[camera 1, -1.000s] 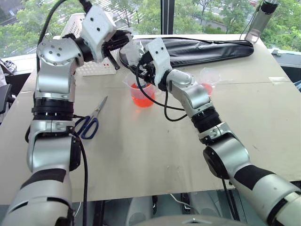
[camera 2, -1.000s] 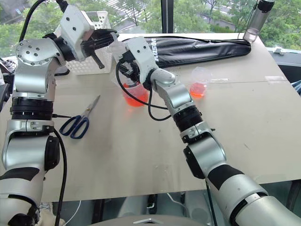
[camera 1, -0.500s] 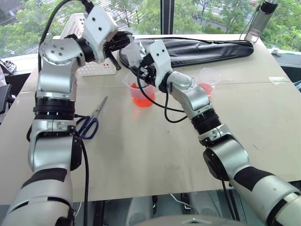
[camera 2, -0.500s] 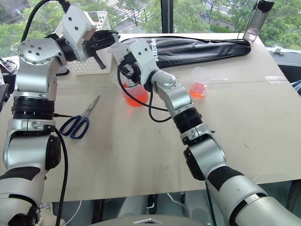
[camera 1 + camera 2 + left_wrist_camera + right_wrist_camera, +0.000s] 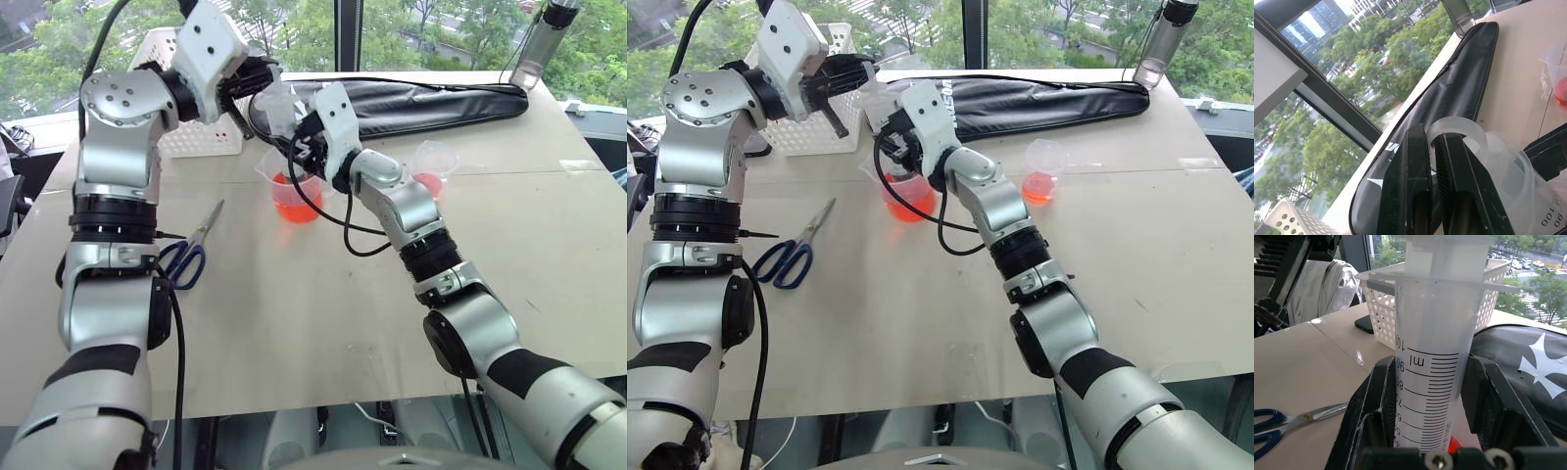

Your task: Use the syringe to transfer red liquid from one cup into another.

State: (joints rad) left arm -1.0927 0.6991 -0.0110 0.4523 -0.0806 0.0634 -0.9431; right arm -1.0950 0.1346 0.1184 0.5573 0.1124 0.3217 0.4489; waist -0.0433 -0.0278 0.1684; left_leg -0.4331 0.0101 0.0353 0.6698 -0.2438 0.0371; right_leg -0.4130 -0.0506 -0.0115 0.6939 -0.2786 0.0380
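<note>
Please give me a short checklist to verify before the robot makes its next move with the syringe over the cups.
1. Right gripper holds the barrel of the large clear plastic syringe between its black fingers: ok.
2. Left gripper is shut on the syringe's white plunger top: ok.
3. Syringe is above the larger clear handled measuring cup with orange-red liquid: ok.
4. Syringe tip is dipped in the liquid: cannot tell, the arm hides it.
5. Smaller clear handleless cup stands upright, to the right: ok.
6. Blue-handled scissors lie apart from both cups: ok.
</note>
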